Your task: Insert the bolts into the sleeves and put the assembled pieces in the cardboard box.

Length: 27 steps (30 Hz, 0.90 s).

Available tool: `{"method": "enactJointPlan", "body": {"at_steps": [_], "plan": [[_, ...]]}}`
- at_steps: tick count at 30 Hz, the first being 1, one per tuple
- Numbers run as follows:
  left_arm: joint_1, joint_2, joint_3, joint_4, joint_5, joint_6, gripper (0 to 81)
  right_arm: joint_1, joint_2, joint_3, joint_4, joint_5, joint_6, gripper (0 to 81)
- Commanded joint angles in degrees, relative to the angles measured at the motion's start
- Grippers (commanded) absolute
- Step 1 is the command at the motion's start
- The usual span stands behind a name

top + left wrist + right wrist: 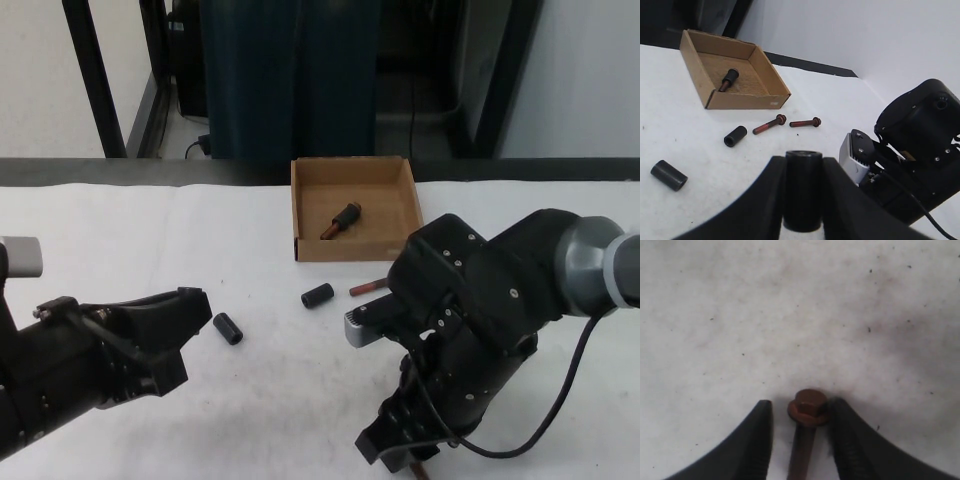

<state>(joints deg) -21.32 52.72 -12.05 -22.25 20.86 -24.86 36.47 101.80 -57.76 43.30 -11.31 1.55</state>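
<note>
Sleeve (801, 200) stands upright, clenched in L end effector (802, 162). R end effector (800, 405) sits low over desk (150, 230) w/ bolt (802, 450) at its tip; can't tell if gripped. Cardboard box (400, 190) holds 1 assembled piece (345, 217). Two loose sleeves (317, 295) (228, 328) and two loose bolts (769, 125) (805, 122) lie on desk near box.
</note>
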Motion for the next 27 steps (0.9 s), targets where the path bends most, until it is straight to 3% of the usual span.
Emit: {"method": "enactJointPlan", "body": {"at_steps": [1, 19, 22, 27], "plan": [[0.2, -0.6, -0.5, -1.1, 0.3, 0.5, 0.8, 0.7, 1.3, 0.5, 2.6, 1.6, -0.3, 36.7], [0.2, -0.6, -0.5, -1.1, 0.3, 0.5, 0.8, 2.5, 1.3, 1.3, 4.2, 3.7, -0.4, 35.6], [0.2, -0.6, -0.5, -1.1, 0.3, 0.5, 0.8, 2.9, 1.3, 3.4, 4.3, 3.7, -0.5, 26.4], [0.2, -0.6, -0.5, -1.1, 0.3, 0.5, 0.8, 2.9, 0.6, 6.2, 4.3, 3.7, -0.7, 0.1]]}}
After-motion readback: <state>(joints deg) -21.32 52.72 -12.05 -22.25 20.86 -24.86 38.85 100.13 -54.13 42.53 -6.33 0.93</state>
